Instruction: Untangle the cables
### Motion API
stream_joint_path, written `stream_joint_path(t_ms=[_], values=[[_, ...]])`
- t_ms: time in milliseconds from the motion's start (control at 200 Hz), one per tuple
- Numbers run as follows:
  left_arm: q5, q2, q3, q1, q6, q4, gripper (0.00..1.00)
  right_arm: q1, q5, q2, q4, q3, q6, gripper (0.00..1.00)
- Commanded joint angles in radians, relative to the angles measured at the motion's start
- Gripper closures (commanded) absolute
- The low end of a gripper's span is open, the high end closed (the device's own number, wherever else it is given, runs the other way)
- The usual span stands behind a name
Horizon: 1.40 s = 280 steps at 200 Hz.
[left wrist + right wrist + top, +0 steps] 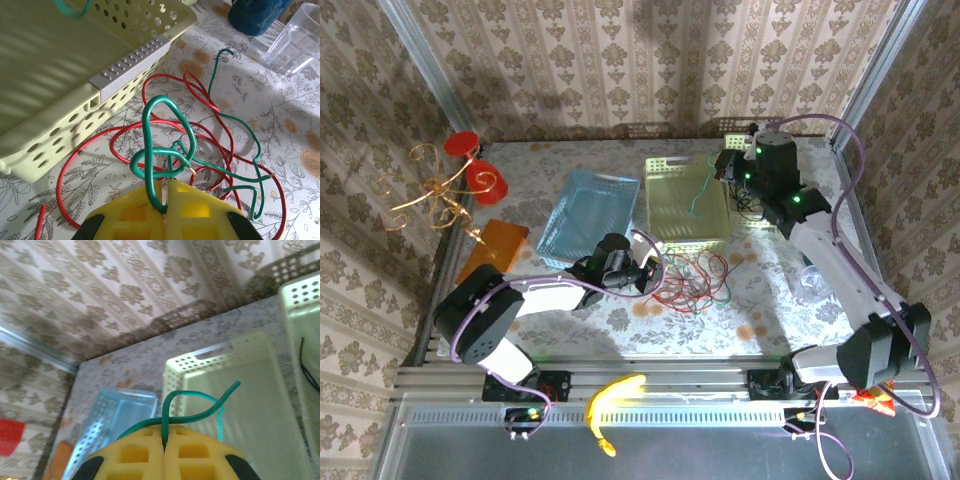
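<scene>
A tangle of red cable (685, 283) and green cable (715, 290) lies on the table in front of the yellow-green basket (660, 170). My left gripper (655, 270) sits at the tangle's left side. In the left wrist view it (165, 200) is shut on a loop of the green cable (150, 130), with red cable (95, 142) looping beneath. My right gripper (723, 168) hangs over the basket's far right corner. It (164, 435) is shut on another green cable (200, 412), whose end dangles into the basket (200, 362). A black cable (303, 367) lies in a basket at the right.
A blue basket (605, 177) stands left of the yellow-green one. A clear glass (812, 283) stands right of the tangle, close to the right arm. An orange block (492, 245) and a gold wire stand with red discs (450, 185) are at the left edge.
</scene>
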Motion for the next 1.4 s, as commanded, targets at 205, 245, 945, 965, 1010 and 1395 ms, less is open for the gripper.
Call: stream_joint_path(t_ms=[205, 245, 945, 965, 1010, 1395], values=[[-0.018, -0.011, 0.013, -0.004, -0.016, -0.041, 1.00, 0.007, 0.049, 0.281, -0.222, 0.148, 0.019, 0.98], [-0.018, -0.007, 0.018, -0.006, -0.016, -0.042, 1.00, 0.009, 0.035, 0.318, -0.229, 0.177, 0.012, 0.93], [0.016, 0.013, 0.061, -0.007, -0.016, -0.042, 1.00, 0.035, -0.156, 0.205, -0.332, 0.128, -0.115, 0.41], [0.018, 0.008, 0.061, -0.006, -0.015, -0.042, 1.00, 0.035, -0.168, 0.177, -0.323, 0.092, -0.108, 0.41], [0.027, -0.004, 0.060, -0.005, -0.021, -0.042, 1.00, 0.035, -0.189, 0.113, -0.307, 0.006, -0.089, 0.41], [-0.008, -0.052, 0.179, 0.082, -0.102, -0.052, 1.00, -0.006, -0.072, -0.176, -0.345, -0.282, -0.058, 0.41]])
